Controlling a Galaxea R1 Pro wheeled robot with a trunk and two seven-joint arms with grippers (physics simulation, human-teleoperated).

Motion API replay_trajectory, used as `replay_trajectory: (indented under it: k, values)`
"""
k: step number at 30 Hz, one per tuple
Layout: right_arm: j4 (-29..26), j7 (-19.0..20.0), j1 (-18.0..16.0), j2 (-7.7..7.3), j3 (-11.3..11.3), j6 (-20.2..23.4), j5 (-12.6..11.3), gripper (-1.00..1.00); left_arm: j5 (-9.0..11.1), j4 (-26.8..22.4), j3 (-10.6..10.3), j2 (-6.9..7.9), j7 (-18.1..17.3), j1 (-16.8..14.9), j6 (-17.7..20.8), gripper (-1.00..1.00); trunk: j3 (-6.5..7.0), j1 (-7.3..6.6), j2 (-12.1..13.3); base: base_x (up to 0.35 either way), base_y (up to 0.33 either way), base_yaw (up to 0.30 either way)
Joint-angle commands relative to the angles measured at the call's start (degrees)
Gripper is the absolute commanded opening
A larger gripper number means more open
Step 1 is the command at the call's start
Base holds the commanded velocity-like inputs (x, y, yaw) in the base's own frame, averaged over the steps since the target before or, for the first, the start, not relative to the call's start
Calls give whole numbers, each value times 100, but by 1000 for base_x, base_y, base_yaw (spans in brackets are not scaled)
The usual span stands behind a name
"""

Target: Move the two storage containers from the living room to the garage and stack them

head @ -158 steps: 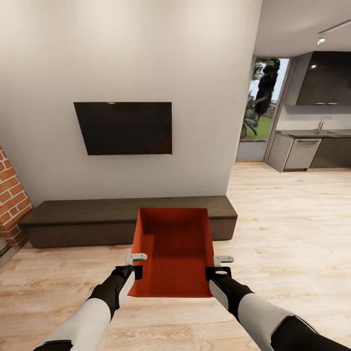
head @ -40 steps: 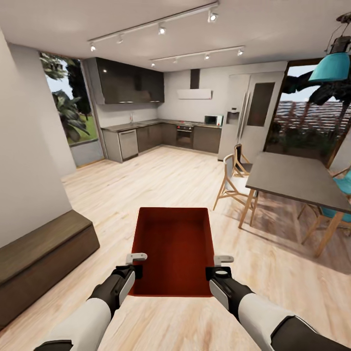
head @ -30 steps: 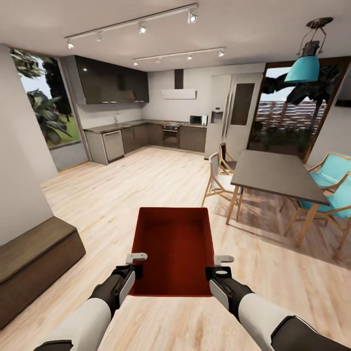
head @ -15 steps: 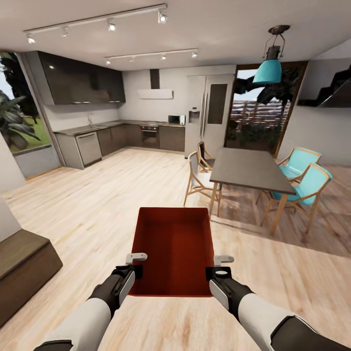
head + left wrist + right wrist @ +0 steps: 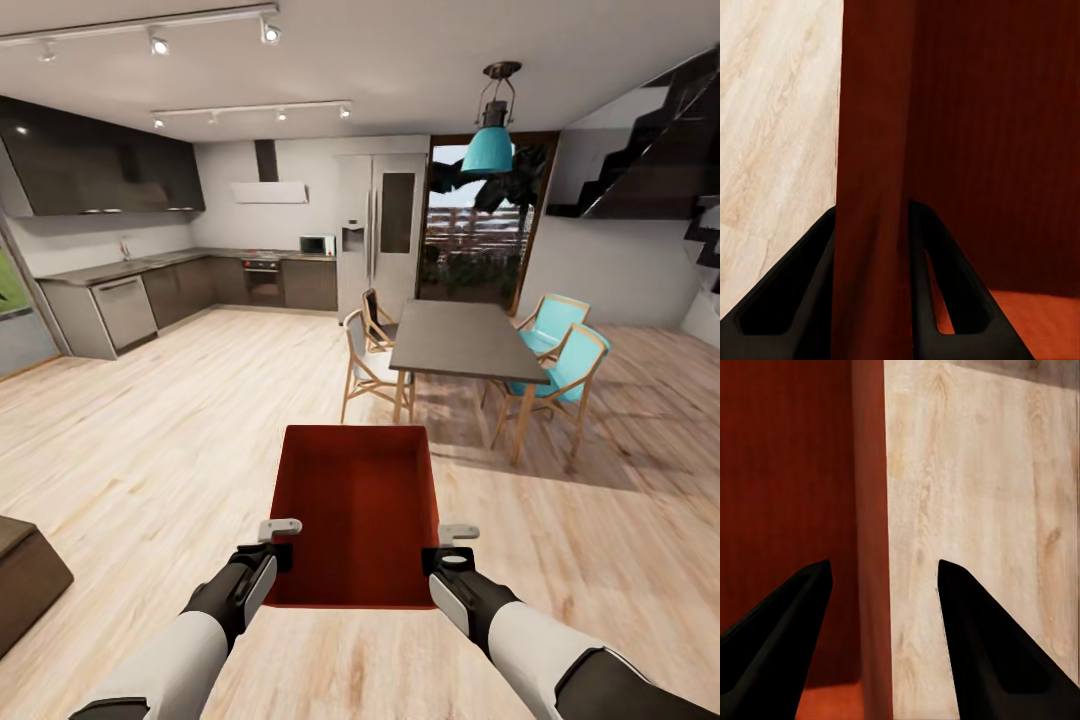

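Note:
One storage container (image 5: 355,500), an orange-red lidless bin, hangs in front of me above the light wood-plank floor (image 5: 150,450) of the living room. My left gripper (image 5: 281,541) is shut on its left side wall; in the left wrist view the black fingers (image 5: 810,292) press both faces of that wall (image 5: 874,150). My right gripper (image 5: 458,545) straddles the right side wall (image 5: 872,510) with its fingers (image 5: 787,630) spread and a gap on each side, so it is open. The garage is out of view.
A grey dining table (image 5: 460,340) with wooden and teal chairs (image 5: 565,365) stands ahead right. Dark kitchen cabinets (image 5: 120,305) and a fridge (image 5: 375,235) line the far wall. Black stairs (image 5: 650,120) rise at the right. The console's corner (image 5: 25,580) shows at the lower left.
The camera has swung right, from the TV wall to the kitchen and dining area. The container and both grippers keep the same place in the picture.

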Motion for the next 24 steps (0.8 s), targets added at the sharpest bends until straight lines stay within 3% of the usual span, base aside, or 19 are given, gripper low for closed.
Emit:
replay_trajectory:
  k: [1,24]
  values:
    - [-172,-3,-12,-2,-152,-4,84,-100,-179,-6,48,17,37,4,64,-100,-13,4,-14,0,0,-288]
    - [-172,-3,-12,1,-152,-5,76,-100,-179,-10,48,17,42,4,56,-100,-13,4,-14,0,0,-288]
